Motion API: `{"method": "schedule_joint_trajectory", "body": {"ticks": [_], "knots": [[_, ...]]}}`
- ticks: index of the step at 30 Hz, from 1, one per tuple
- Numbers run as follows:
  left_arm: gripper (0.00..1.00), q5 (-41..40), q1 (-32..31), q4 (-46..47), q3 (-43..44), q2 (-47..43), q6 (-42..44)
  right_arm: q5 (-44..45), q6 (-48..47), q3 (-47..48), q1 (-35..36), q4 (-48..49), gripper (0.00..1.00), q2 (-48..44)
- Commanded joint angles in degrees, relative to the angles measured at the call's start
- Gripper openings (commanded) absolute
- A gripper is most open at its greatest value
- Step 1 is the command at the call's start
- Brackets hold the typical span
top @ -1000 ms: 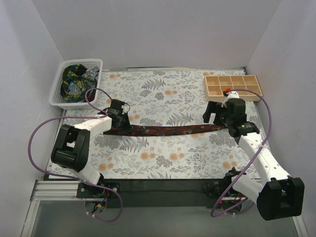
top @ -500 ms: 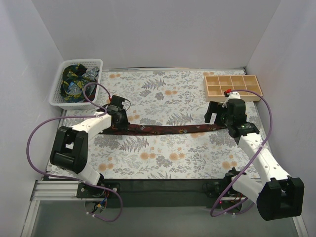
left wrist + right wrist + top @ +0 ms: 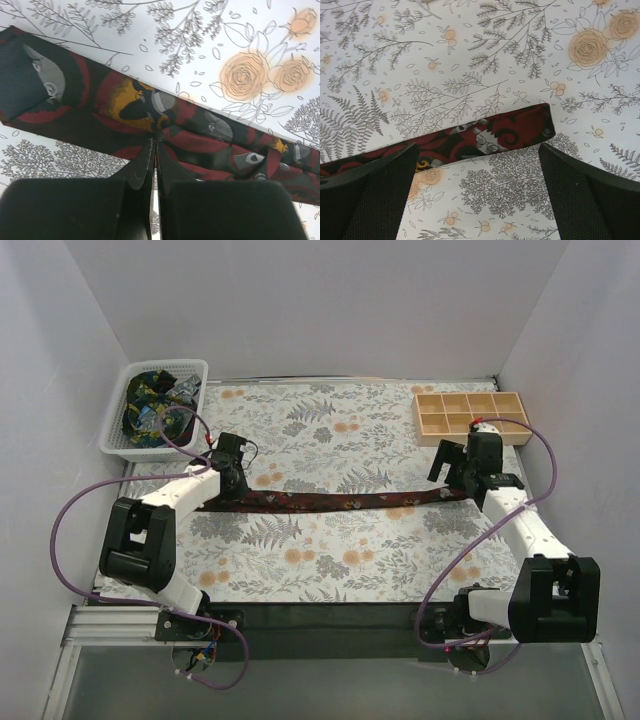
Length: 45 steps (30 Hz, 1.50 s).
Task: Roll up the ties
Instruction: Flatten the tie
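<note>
A maroon tie with grey and yellow figures lies stretched flat across the floral cloth, left to right. My left gripper is shut on the tie near its wide left end. In the left wrist view its tips pinch the near edge and pucker the fabric. My right gripper stands open over the narrow right end. In the right wrist view that squared end lies flat on the cloth, and the gripper touches nothing. More ties with blue, green and yellow prints are heaped in the basket.
The white mesh basket stands at the back left corner. A wooden tray with several compartments sits at the back right. White walls close in the table on three sides. Purple cables loop from both arms.
My left gripper has shut on the tie and drawn it left, so the tie now lies straighter. The right gripper has moved right and back, still open.
</note>
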Motion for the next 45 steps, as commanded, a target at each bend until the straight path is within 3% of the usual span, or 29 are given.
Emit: {"method": "schedule_joint_trajectory", "body": {"ticks": [1,9,18,27,45], "knots": [[0.0,-1.95,1.61,0.16,1.3,-2.72,-0.89,-1.19,0.22,2.32,-2.85,2.56,0.92,1.3],[0.0,-1.86,2.32,1.13,1.57,-1.23,-1.33,-13.31,-5.15,1.17,-13.21,6.79,0.87,5.52],[0.0,-6.08,4.16,0.69,3.59,0.44,-0.97,-25.71,-8.23,3.28,-17.61,8.55,0.81,12.02],[0.0,-7.13,6.18,0.6,3.59,1.67,-0.89,-30.99,-10.16,2.93,-18.32,8.46,0.77,16.07],[0.0,-9.77,10.58,-0.63,4.12,2.99,-0.45,-33.46,-10.16,2.76,-18.32,8.9,0.78,14.84]]}}
